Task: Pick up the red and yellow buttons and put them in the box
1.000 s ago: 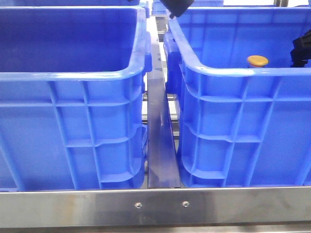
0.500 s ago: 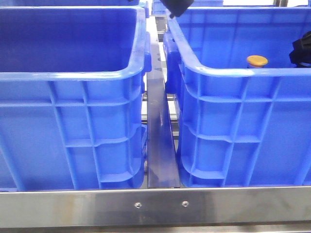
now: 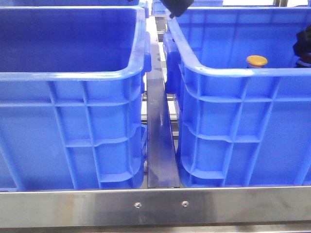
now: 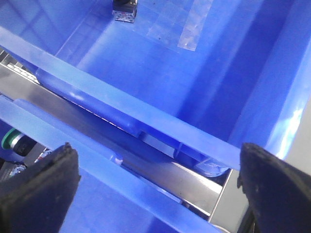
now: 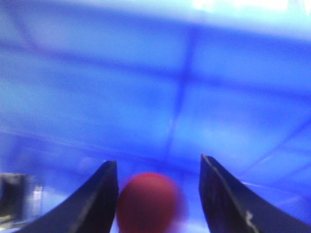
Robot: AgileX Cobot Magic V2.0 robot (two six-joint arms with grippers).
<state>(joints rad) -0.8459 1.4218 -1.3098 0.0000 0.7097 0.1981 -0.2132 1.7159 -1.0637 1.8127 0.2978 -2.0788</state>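
Two alike deep blue crates stand side by side. The left one is the box (image 3: 73, 75). A yellow button (image 3: 257, 60) shows just above the near rim of the right crate (image 3: 243, 73). In the right wrist view a blurred red button (image 5: 148, 201) lies between the fingers of my right gripper (image 5: 158, 160). It sits close against one finger, with a gap to the other, so the gripper is open. This gripper (image 3: 303, 46) is inside the right crate at the frame's edge. My left gripper (image 4: 156, 148) is wide open and empty above the two crate rims.
A steel rail (image 3: 159, 141) runs between the crates, and a steel bar (image 3: 155, 206) crosses in front. In the left wrist view a small dark block (image 4: 124, 10) and a patch of clear tape (image 4: 193, 29) lie on a crate floor. More blue crates stand behind.
My right gripper has shifted slightly toward the right edge of the front view. The yellow button, the crates and the left arm have not moved.
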